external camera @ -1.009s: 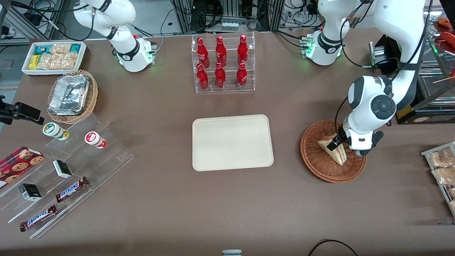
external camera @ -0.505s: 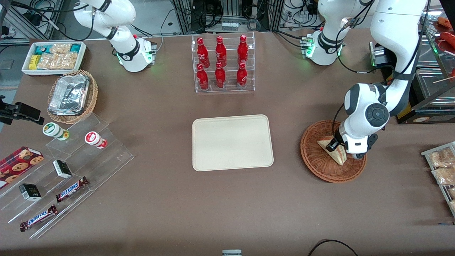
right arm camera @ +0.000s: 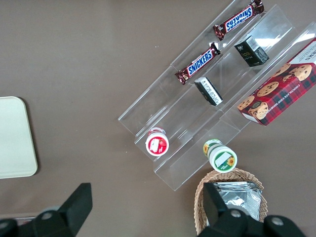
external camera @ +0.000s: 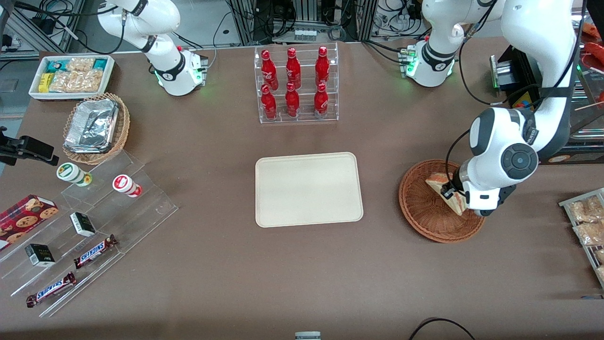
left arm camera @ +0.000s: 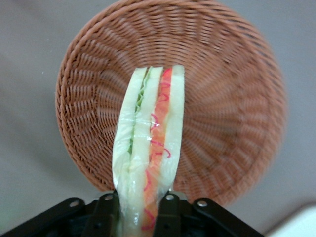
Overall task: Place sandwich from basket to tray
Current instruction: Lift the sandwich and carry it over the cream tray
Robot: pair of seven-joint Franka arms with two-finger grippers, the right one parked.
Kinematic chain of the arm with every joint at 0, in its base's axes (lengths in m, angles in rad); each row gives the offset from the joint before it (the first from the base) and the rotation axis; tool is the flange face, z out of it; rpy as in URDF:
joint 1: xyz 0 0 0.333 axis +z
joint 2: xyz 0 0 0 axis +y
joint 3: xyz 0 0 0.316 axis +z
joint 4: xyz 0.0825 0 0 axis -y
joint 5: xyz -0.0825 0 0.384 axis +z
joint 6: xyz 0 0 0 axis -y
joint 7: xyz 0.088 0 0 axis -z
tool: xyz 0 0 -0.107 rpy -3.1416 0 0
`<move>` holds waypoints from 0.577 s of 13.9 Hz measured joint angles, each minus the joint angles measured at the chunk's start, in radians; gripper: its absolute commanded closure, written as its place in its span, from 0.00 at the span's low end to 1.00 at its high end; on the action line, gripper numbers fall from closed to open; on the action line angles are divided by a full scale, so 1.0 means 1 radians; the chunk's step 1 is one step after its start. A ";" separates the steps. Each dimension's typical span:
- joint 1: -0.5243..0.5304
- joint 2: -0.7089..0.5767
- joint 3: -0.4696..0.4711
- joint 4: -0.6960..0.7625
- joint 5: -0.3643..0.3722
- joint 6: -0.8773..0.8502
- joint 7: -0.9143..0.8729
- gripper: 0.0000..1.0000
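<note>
My left gripper [external camera: 449, 192] [left arm camera: 138, 210] is shut on the sandwich [external camera: 446, 192] [left arm camera: 149, 148], a pale wedge with red and green filling along its edge. It holds the wedge lifted above the round reddish-brown wicker basket [external camera: 424, 212] [left arm camera: 232, 98], which has nothing else in it. The black fingers [left arm camera: 166, 212] press both bread faces. The cream tray [external camera: 308, 189] lies flat mid-table with nothing on it, beside the basket toward the parked arm's end; one end of the tray [right arm camera: 15, 138] shows in the right wrist view.
A clear rack of red bottles [external camera: 295, 85] stands farther from the front camera than the tray. Snack packets [external camera: 587, 222] lie at the working arm's end. A tan foil basket [external camera: 96, 127], white bin [external camera: 71, 75] and acrylic steps with candy bars [external camera: 89, 226] sit toward the parked arm's end.
The gripper has risen with the sandwich held in it, lifting the wedge off the basket floor. The arm's wrist has swung up and slightly away from the tray.
</note>
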 measured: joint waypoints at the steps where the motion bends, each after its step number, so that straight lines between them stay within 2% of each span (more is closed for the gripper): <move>1: -0.002 0.001 -0.027 0.029 0.000 -0.014 0.010 1.00; 6: -0.019 0.080 -0.198 0.099 0.001 -0.013 0.017 1.00; 8: -0.077 0.137 -0.226 0.146 0.003 0.002 0.017 1.00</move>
